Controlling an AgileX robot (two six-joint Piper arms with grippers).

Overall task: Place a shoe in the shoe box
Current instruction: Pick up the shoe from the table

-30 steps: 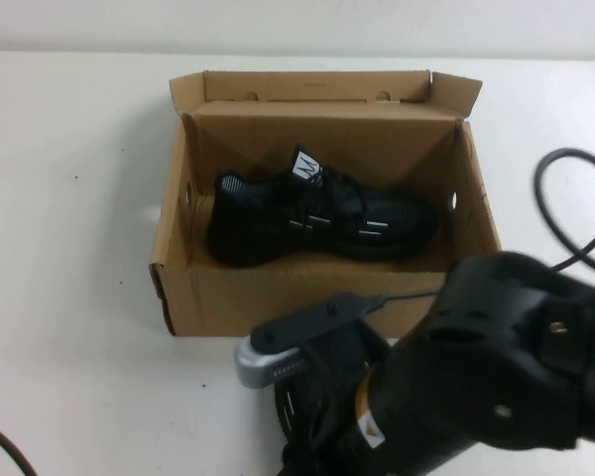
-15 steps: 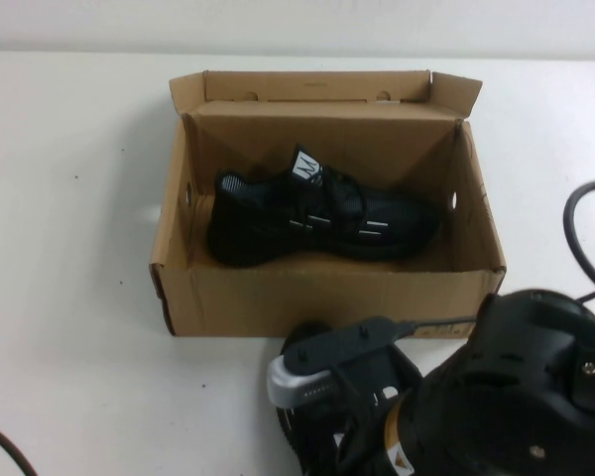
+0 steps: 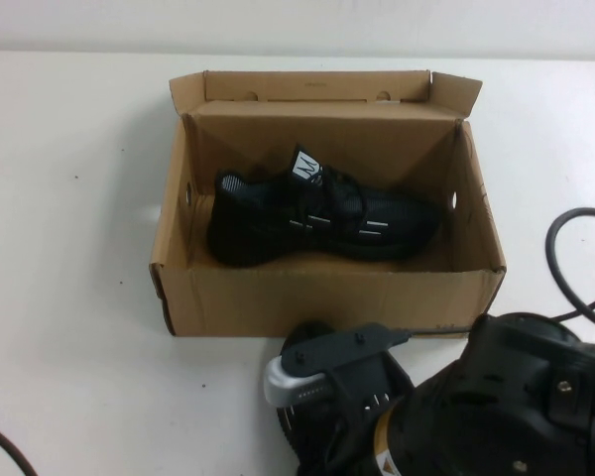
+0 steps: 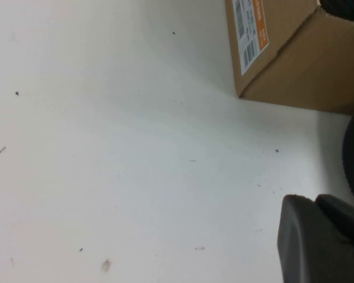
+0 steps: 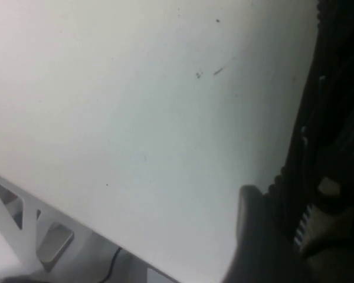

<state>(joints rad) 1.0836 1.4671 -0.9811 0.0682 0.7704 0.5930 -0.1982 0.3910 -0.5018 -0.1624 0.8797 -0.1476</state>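
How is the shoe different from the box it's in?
The shoe is black mesh; the shoe box is brown cardboard. The shoe is smaller and lies inside; the shoe box is open around it. Both are on the white table. Right tool: low before the box; left tool: above bare table near it.

White tabletop [image 3: 69, 297] with small dark specks, pale wall [image 3: 297, 25] behind, even light

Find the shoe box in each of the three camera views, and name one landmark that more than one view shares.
High view: the shoe box sits mid-table, open, holding a shoe; the right tool shows at the bottom, in front of the box.
Left wrist view: only a box corner with its barcode label; the left tool is not clear.
Right wrist view: not in it.
Shared landmark: the white table.
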